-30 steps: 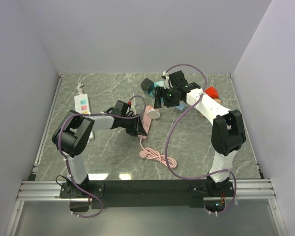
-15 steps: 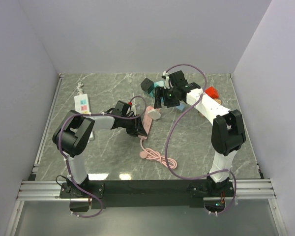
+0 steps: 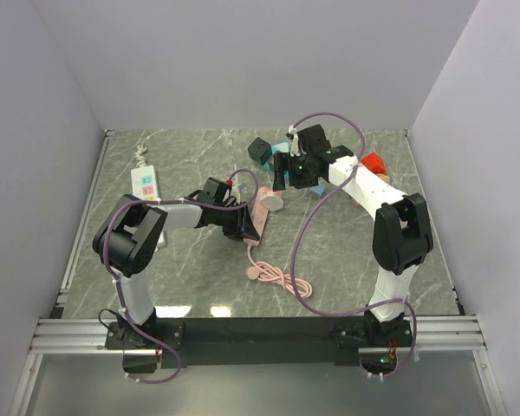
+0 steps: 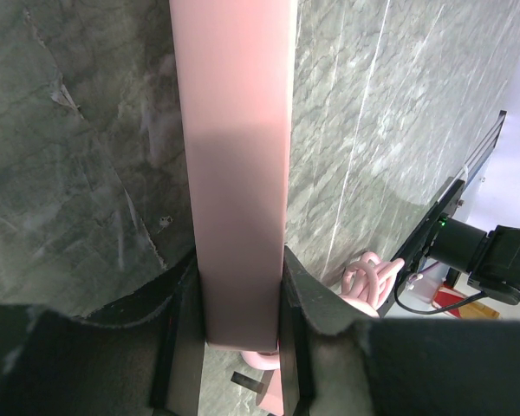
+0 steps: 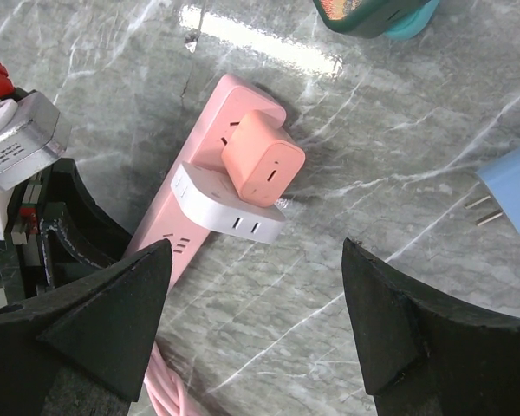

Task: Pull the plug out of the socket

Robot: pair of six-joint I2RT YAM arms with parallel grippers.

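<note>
Clamping the long pink plastic power strip [image 4: 234, 173], left gripper [image 4: 243, 321] stays put; right gripper [image 5: 256, 295], spread wide, barely shifts above the still-seated salmon cube plug [image 5: 262, 158].

From where I stand, the black-and-white left arm [image 3: 130, 238] folds at its elbow and lays its forearm low toward the middle. Its black left gripper [image 4: 241, 277] is pressed against both sides of a long pink plastic power strip [image 4: 234, 130]. The black-and-white right arm [image 3: 360, 184] stretches far and leftward. Its black right gripper [image 5: 256, 251] points down, with its fingers [image 5: 113, 303] spread wide and gripping nothing.
</note>
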